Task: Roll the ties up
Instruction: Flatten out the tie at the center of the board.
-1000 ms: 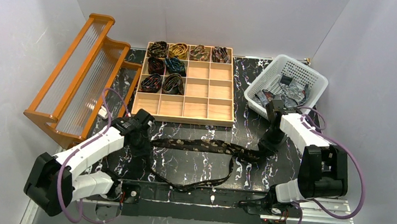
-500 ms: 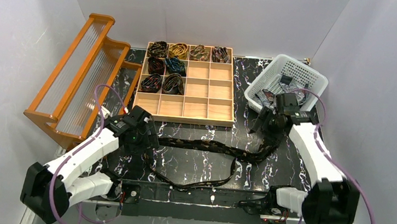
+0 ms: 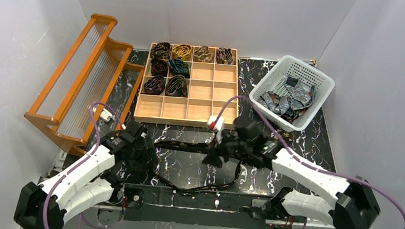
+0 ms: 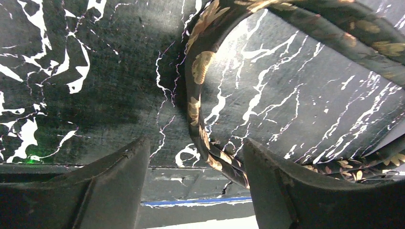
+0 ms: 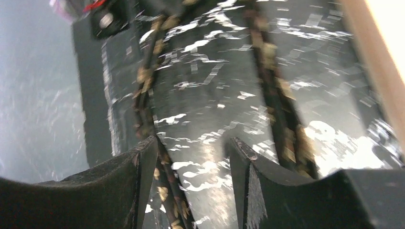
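Step in hand, as I judge it: laying out one tie before the roll.
- The long dark brown necktie with gold pattern lies loose on the black white-veined table. It runs just in front of the pale wooden partitioned tray and sags in a loop toward the near edge.
- Left hand: released, fingers spread. The tie curves through the gap, partly on edge, and is not pinched.
- Right hand: released too, raised over the strip. This view is blurred.
- Eight small coiled ties fill the tray's far-left compartments.
- More grey-silver ties wait in the white plastic mesh basket.

Next move, probably: flatten the twisted stretch, then pinch one end and start a tight first turn.

No brand, label or legible writing anywhere.
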You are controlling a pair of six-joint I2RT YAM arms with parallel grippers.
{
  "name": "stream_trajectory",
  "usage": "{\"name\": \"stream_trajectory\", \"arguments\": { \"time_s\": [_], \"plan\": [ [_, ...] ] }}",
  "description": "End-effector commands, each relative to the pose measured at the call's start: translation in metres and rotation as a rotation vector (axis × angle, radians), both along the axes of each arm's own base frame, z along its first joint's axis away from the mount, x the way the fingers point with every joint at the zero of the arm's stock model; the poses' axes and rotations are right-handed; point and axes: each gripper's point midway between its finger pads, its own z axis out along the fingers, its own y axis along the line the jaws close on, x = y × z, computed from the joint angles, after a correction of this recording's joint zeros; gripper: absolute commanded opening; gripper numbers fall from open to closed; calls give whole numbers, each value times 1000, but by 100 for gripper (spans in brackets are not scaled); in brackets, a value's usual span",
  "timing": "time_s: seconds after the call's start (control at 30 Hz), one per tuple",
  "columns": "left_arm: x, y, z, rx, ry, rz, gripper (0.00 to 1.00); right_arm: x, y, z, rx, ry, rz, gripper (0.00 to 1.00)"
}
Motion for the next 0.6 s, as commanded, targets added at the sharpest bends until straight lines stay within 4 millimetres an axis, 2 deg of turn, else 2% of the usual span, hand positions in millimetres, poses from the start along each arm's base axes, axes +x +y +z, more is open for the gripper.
{"name": "stream_trajectory", "arguments": {
  "time_s": [0.0, 0.03, 0.1, 0.27, 0.43, 0.57],
  "plan": [
    [-6, -7, -9, -35, 46, 8, 65, -49, 40, -29, -18, -240, 365, 64],
    [-9, -7, -12, -37, 59, -1, 64, -67, 46, -37, -41, -247, 429, 64],
    [-11, -8, -17, -37, 73, -11, 60, -86, 50, -53, -74, -246, 484, 65],
    [-10, -9, -22, -36, 79, -16, 51, -111, 62, -67, -68, -276, 557, 66],
    [-9, -12, -26, -42, 85, -19, 45, -128, 68, -87, -117, -275, 616, 63],
    [-8, -13, -26, -42, 82, -19, 43, -128, 67, -105, -169, -284, 623, 56]
  ]
}}
